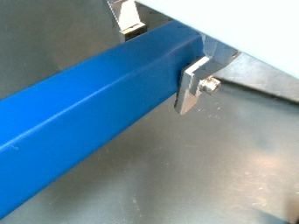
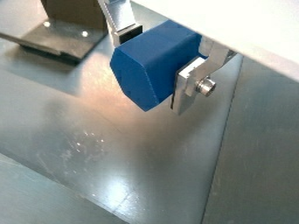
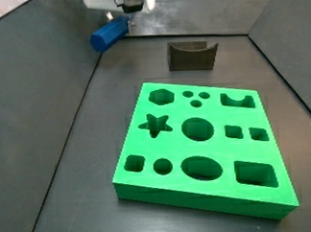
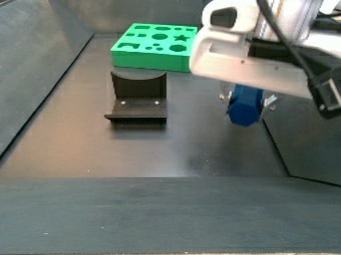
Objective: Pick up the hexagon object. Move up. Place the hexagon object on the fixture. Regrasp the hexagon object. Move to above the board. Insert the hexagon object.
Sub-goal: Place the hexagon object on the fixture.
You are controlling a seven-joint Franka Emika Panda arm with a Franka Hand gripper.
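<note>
Both wrist views show the pincer (image 2: pixel 158 54) clamped on the blue bar (image 2: pixel 155 66), lifted off the counter (image 2: pixel 105 157).

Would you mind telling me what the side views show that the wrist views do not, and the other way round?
Only the side views take in the whole scene: the green board with its cut-outs, the full fixture standing beyond the board, and the arm's body above the bar. Only the wrist views show the grasp up close: the silver fingers pressed against the sides of the hexagon object, and its end face. Both share the blue hexagon object held in the gripper clear of the floor, apart from the fixture.
</note>
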